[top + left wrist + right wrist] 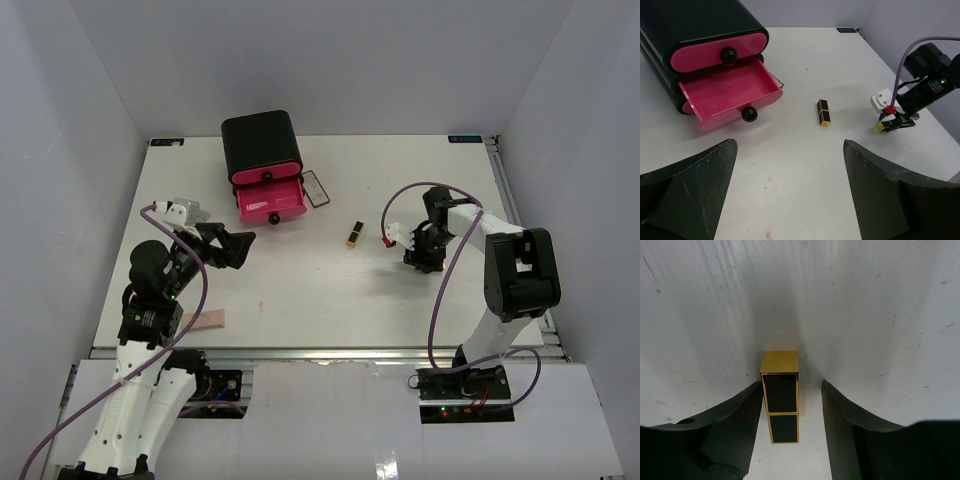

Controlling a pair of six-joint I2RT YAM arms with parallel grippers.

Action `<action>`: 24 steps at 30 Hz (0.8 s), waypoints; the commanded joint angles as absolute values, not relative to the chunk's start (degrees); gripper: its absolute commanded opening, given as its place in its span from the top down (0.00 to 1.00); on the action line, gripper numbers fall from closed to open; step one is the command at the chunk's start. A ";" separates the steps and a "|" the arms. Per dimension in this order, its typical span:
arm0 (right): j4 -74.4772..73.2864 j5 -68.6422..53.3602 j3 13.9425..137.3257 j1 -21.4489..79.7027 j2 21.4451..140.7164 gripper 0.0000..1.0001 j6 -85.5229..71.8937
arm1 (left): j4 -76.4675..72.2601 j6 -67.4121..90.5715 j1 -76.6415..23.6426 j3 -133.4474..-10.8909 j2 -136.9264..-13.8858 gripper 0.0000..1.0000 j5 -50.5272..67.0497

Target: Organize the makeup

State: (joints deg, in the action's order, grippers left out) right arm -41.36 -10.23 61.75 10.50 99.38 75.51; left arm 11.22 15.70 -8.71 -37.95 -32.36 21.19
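Note:
A gold-and-black lipstick tube lies on the white table right of the pink drawer; it also shows in the left wrist view. A second lipstick tube lies between the fingers of my right gripper, which points down at the table. The left finger touches the tube and the right finger stands apart from it, so the gripper is open. My left gripper is open and empty above the table. A flat compact lies beside the drawer. A beige-pink pad lies at the near left edge.
The black box with pink drawers stands at the back, its lower drawer pulled open and empty. Purple cables loop beside both arms. White walls close in the table on three sides.

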 commanded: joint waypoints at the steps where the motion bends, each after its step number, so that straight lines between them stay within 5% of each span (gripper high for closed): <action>1: -41.63 -11.34 62.97 10.02 100.35 0.53 75.30 | 11.13 15.29 -8.44 -37.79 -31.64 0.02 21.48; 7: -42.56 -12.80 65.04 10.17 99.71 0.91 73.26 | 11.16 15.29 -8.36 -37.79 -31.56 0.02 21.53; 13: -42.94 -16.37 68.15 17.27 92.98 0.92 70.11 | 11.16 15.38 -8.43 -37.71 -31.48 0.02 21.53; 17: -40.47 -14.04 74.91 31.06 93.37 0.92 63.71 | 11.16 15.32 -8.29 -37.79 -31.82 0.02 21.13; 24: -37.80 -6.78 107.91 44.99 112.20 0.92 51.88 | 11.51 15.21 -8.17 -37.51 -29.34 0.02 17.79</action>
State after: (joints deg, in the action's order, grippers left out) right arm -39.90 -10.81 91.50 41.82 102.75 60.89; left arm 11.29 15.68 -8.67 -37.92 -31.43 20.19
